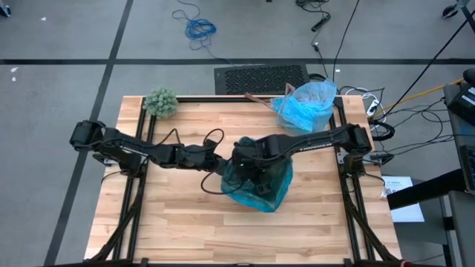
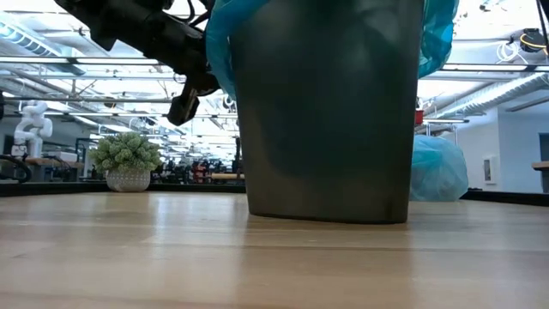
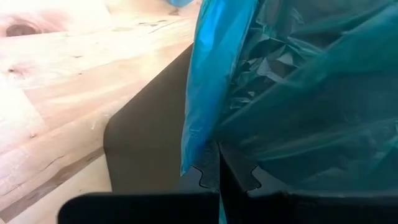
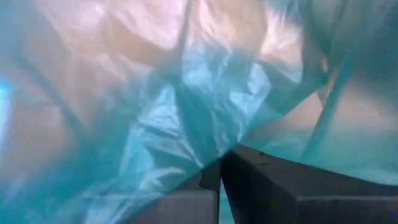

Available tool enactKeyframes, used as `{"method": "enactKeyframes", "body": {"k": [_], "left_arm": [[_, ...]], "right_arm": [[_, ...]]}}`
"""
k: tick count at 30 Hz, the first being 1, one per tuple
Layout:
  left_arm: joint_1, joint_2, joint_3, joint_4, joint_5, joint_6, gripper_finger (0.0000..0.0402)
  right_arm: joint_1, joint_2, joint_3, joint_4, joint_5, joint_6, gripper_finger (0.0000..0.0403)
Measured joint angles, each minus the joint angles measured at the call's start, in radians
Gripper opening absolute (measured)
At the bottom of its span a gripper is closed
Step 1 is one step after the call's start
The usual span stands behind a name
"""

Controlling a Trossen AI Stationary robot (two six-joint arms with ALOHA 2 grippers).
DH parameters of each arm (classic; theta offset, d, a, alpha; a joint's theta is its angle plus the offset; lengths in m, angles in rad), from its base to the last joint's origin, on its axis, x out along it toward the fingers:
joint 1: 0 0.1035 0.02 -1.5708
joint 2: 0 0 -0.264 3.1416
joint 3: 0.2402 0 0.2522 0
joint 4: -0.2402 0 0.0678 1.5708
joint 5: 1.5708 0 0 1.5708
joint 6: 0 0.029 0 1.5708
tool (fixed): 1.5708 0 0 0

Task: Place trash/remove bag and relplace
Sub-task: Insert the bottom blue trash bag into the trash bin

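Observation:
A dark bin [image 1: 256, 185] [image 2: 326, 112] stands mid-table with a darker teal bag [image 1: 260, 182] [image 2: 219, 51] draped over its rim. The light sky-blue bag [image 1: 304, 104] [image 2: 437, 167] sits bunched and full on the table's far right part. No loose trash is in view. My left gripper [image 3: 219, 177] [image 1: 225, 159] is at the bin's left rim, shut on the teal bag. My right gripper [image 4: 221, 180] [image 1: 245, 152] is over the bin's mouth, shut among the teal film. My left gripper pinches the teal bag's hanging edge [image 3: 200, 146] just outside the bin's left wall [image 3: 149, 143], coming level from the table's left. The film drapes slack over the rim; one layer or several, I cannot tell. My right gripper is shut on crinkled teal film [image 4: 205, 146] at the bin's mouth. The film surrounds the fingers, so which part of the bag it has is hidden.
A green fuzzy ball plant [image 1: 161, 101] [image 2: 127, 159] stands at the far left corner. Bare wood [image 1: 185, 230] lies near and to the left of the bin. A dark mat [image 1: 260, 76] and cables [image 1: 199, 28] lie on the floor beyond the far edge.

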Motion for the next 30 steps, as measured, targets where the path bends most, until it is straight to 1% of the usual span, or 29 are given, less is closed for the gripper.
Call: {"method": "enactKeyframes", "body": {"k": [11,19,24,28,30], "left_arm": [[0.002,0.0,0.0,-0.007,0.001,0.0,0.0],[0.006,0.0,0.0,-0.01,0.001,-0.001,0.0],[0.006,0.0,0.0,-0.016,0.001,-0.001,0.0],[0.006,0.0,0.0,-0.028,0.001,-0.002,0.0],[0.006,0.0,0.0,-0.034,0.001,-0.002,0.0]], "right_arm": [[0.0,-0.094,0.0,-0.005,0.0,0.062,0.0],[0.0,-0.142,0.0,0.008,-0.001,0.079,0.0],[-0.005,-0.12,-0.001,0.022,-0.007,0.088,0.0],[-0.03,-0.054,-0.029,0.019,-0.074,0.088,0.0],[-0.031,-0.037,-0.031,0.003,-0.075,0.082,0.0]]}}
